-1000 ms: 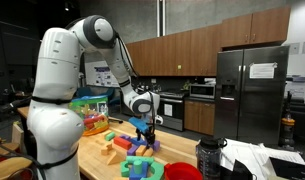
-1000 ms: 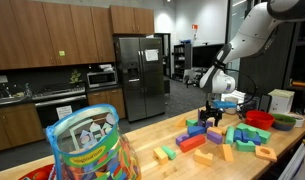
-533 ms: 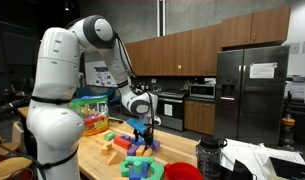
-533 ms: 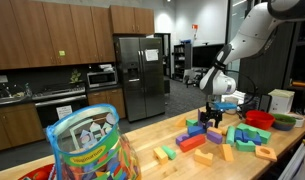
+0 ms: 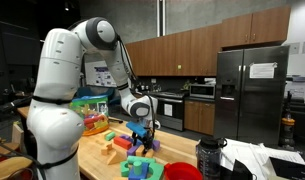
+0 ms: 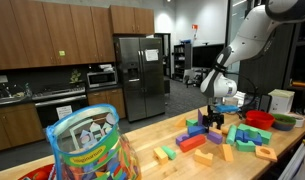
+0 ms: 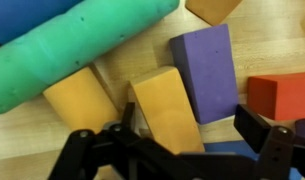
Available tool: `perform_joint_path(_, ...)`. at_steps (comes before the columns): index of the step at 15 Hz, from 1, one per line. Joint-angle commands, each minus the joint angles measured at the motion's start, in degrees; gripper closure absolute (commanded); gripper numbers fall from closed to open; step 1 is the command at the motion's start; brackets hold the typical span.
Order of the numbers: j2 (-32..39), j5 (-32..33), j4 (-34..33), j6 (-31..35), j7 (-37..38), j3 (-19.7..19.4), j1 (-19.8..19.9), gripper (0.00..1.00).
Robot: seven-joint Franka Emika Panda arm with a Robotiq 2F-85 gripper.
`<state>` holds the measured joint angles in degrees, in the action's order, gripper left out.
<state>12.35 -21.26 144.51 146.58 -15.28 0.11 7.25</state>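
The wrist view shows the yellow block (image 7: 164, 105) flat on the wooden surface (image 7: 262, 40), touching a purple block (image 7: 204, 70). It lies directly under the end effector (image 7: 177, 140), between the wide-spread jaws. In both exterior views it is at least partly visible by the end effector (image 5: 142, 133) (image 6: 213, 122).

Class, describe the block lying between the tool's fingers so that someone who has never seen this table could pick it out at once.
On the wooden table strewn with coloured blocks, find the big teal piece. Next to it, pick the yellow block centred in the open tool, right beside the purple block; the second yellow block lies off to one side, away from the purple.
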Motion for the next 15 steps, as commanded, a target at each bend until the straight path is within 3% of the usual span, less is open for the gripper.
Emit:
perform_joint_path(1, 1.63, 1.46, 0.03, -0.46, -2.14, -0.57, 1.16, 0.0)
perform_joint_path(2, 1.55, 1.55, -0.06, -0.53, -2.32, -0.56, 1.13, 0.04)
perform_joint_path(3, 1.48, 1.49, -0.04, -0.37, -2.44, -0.53, 1.12, 0.26)
perform_joint_path(5, 1.14, 1.51, 0.11, -0.21, -2.46, -0.49, 1.01, 0.29)
perform_joint_path(8, 0.44, 1.44, 0.32, -0.11, -2.12, -0.23, 0.63, 0.44)
perform_joint_path(9, 0.15, 1.64, 0.55, 0.16, -1.94, -0.3, 0.52, 0.16)
perform_joint_path(10, 0.11, 1.74, 0.7, 0.3, -1.95, -0.26, 0.44, 0.05)
perform_joint_path(15, 0.28, 2.59, 1.49, 0.96, -1.55, -0.16, 0.27, 0.0)
